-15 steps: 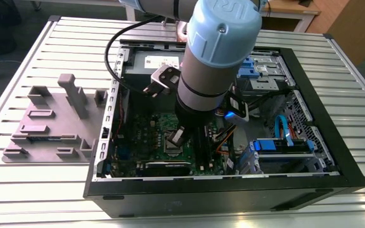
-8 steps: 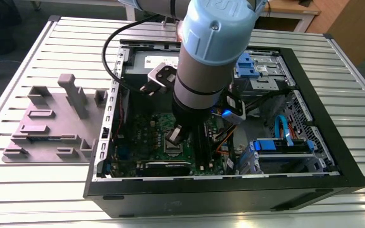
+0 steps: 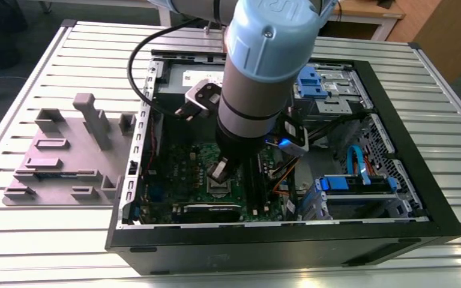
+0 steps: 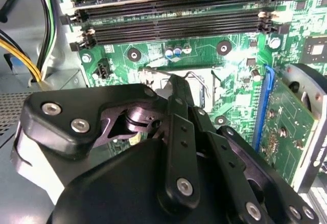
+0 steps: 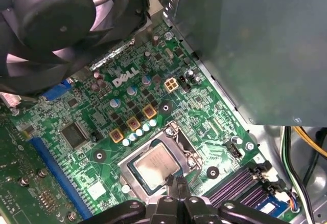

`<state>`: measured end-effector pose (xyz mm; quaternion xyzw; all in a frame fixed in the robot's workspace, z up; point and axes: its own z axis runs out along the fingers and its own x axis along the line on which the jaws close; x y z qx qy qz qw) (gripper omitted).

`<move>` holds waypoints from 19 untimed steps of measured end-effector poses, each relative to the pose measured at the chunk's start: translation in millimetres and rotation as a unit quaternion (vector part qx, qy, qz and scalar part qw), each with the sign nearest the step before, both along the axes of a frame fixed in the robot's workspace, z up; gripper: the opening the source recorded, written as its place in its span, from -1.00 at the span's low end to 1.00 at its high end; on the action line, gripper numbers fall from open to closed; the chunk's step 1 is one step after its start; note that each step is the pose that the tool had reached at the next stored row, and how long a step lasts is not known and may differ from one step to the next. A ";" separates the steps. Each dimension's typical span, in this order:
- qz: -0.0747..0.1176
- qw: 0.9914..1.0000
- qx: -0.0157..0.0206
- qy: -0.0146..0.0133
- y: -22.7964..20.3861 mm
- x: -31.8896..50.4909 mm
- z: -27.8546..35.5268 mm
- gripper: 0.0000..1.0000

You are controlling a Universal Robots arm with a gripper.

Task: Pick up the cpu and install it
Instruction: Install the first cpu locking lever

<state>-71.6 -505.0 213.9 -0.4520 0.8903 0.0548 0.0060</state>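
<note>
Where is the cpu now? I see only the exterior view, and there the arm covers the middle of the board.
Observer: In the first wrist view the cpu lies flat inside the metal socket frame on the green board.
Operator: Is the gripper close to it?
Observer: Yes. The gripper has its tip right at one edge of the cpu. I cannot tell whether it touches.
Operator: And what is beyond the socket?
Observer: In the second wrist view, the long black memory slots hold no modules.
</note>
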 end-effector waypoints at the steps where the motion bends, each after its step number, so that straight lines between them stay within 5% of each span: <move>1: 0.000 1.000 0.000 0.000 -0.1 0.2 -0.5 -0.79; 4: 0.000 1.000 0.000 0.000 -2.3 0.8 -3.0 -0.79; 9: -0.004 1.000 0.000 0.000 -12.8 0.9 -7.3 -0.79; 19: -0.005 1.000 0.000 0.000 -14.0 7.7 -19.1 -0.79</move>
